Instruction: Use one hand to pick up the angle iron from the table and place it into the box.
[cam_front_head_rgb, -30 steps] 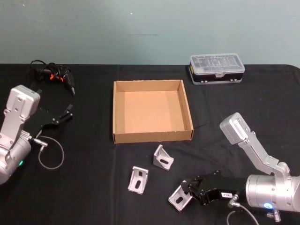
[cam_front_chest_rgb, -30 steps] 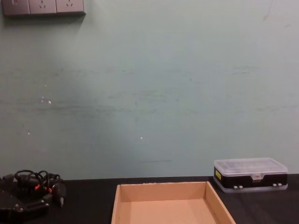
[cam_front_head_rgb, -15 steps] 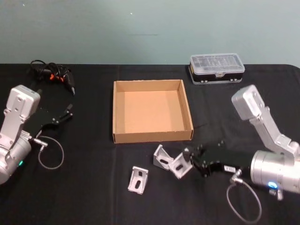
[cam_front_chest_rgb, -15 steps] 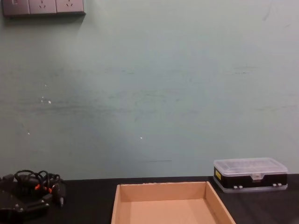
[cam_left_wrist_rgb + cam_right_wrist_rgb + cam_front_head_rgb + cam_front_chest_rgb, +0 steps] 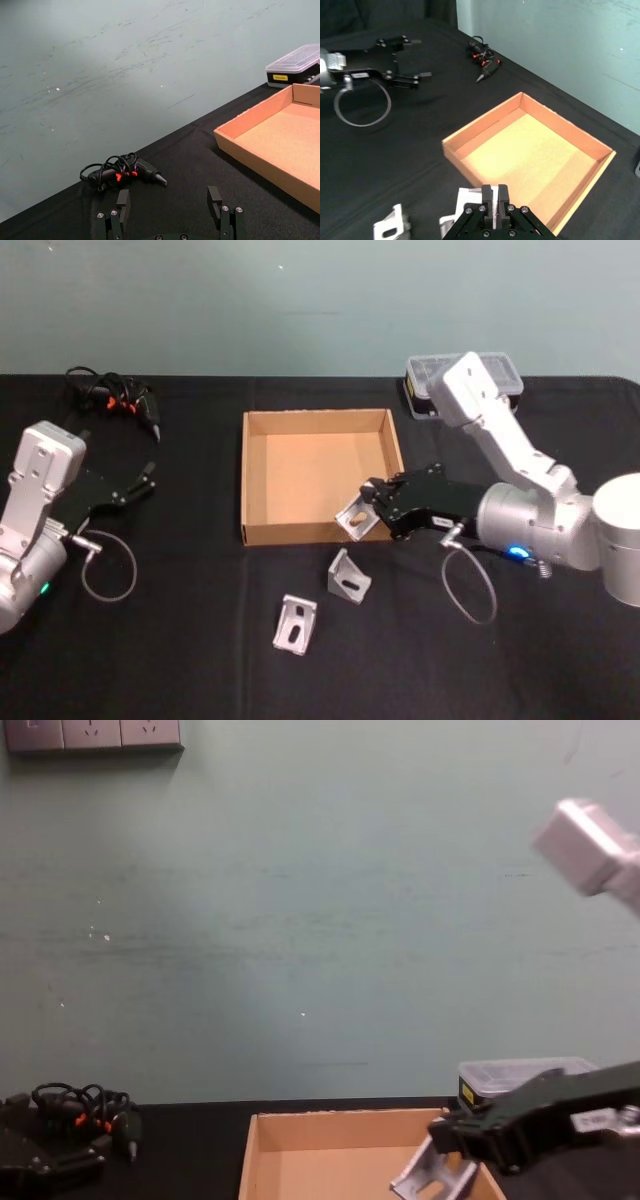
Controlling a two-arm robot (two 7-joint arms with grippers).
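Right gripper: right gripper (image 5: 368,508) (image 5: 495,201) (image 5: 447,1133) is pressed together on the iron (image 5: 352,519) (image 5: 428,1175), pinching one flange between black fingers.
Iron: small silver-grey L-bracket with a slotted hole and side gussets; it hangs tilted, off the table (image 5: 200,640).
Iron's place: over the front wall of the box (image 5: 300,533) (image 5: 470,165) (image 5: 247,1160), near its front right corner.
Change: a second ago the gripper was low at the near table edge with the iron. Half a second ago it was just beside the second iron (image 5: 348,577). Now it is higher and at the box, and the arm's upper link partly covers the case (image 5: 511,381).
Others: the second iron lies in front of the box, the third iron (image 5: 296,624) nearer still.
Left gripper: left gripper (image 5: 148,480) (image 5: 169,196) is parked on the left above the table, fingers spread, holding nothing.
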